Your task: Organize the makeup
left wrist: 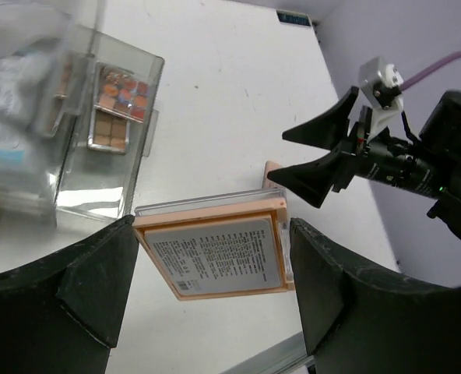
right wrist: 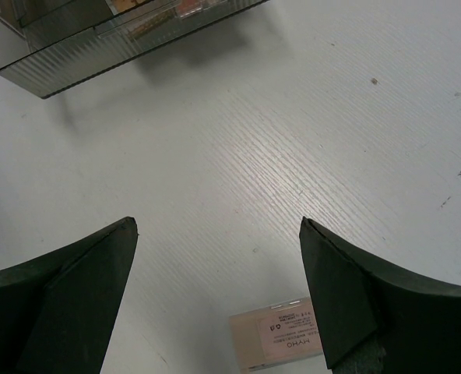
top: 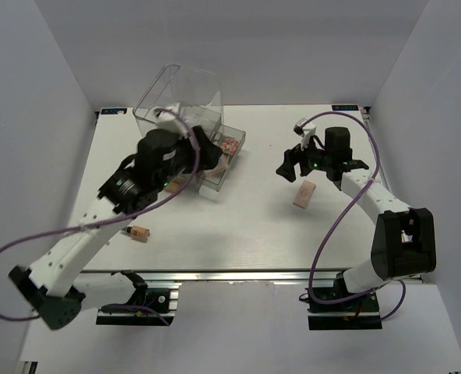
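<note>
White desk (top: pixel 254 226) beneath two white-and-black arms; on its far left part, large clear plastic box with drawers (top: pixel 180 97), one clear drawer (left wrist: pixel 98 167) standing open toward the middle; inside that drawer, flat brown and pink eyeshadow palette (left wrist: pixel 115 105), lying face up.

Just beside the drawer's open end, left hand (left wrist: pixel 213 224), clamped on a thin peach-coloured rectangular palette case (left wrist: pixel 215 261); black fingers (left wrist: pixel 82 288) pressed against the case's two short edges, printed label side toward the wrist camera, case slightly tilted and held above the desk.

Right of centre, well apart from the box, right hand (right wrist: pixel 216 222), fingers spread wide and gripping nothing, hovering over the desk; just beneath it on the near side, pale pink rectangular packet with a printed label (right wrist: pixel 281 339), flat on the desk, touching neither finger.

Near the desk's front left, close beside the left arm, small tan bottle with a dark cap (top: pixel 139 232), lying on its side.
</note>
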Motion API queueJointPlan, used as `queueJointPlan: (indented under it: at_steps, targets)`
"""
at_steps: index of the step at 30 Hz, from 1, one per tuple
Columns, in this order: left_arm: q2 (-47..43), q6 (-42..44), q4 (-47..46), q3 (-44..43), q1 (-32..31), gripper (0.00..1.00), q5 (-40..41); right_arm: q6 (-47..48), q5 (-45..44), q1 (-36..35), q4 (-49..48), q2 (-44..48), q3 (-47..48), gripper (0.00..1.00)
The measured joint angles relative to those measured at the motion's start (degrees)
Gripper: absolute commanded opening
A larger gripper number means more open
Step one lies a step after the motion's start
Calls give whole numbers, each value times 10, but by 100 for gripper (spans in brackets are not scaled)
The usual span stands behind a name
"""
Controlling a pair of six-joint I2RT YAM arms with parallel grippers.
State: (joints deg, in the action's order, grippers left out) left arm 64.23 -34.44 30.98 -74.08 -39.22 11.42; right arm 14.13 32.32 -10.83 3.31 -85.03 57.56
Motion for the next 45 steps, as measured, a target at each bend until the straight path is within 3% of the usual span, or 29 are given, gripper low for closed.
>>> queueJointPlan:
  at_steps: [5,12,19,22,33,40,45]
  targets:
    - [181,92,33,-176,-53,2,49,0,-9,3,2,8,0,89]
    - [451,231,115,-418,-56,3,142,-1,-35,24,-1,59,-30,89]
    - [547,336,117,-440,-50,3,230,-1,-47,45,0,66,-60,89]
    - [557,360,96,-425,-44,7,260,-1,-50,49,1,66,-70,89]
    - [564,372,62,-338,-31,86,330,9,-56,50,1,50,-73,89]
    - [565,350,64,-332,-31,98,337,-59,-141,47,38,10,-61,89]
    - [565,328,75,-334,-31,98,337,-141,-217,37,97,-24,-29,89]
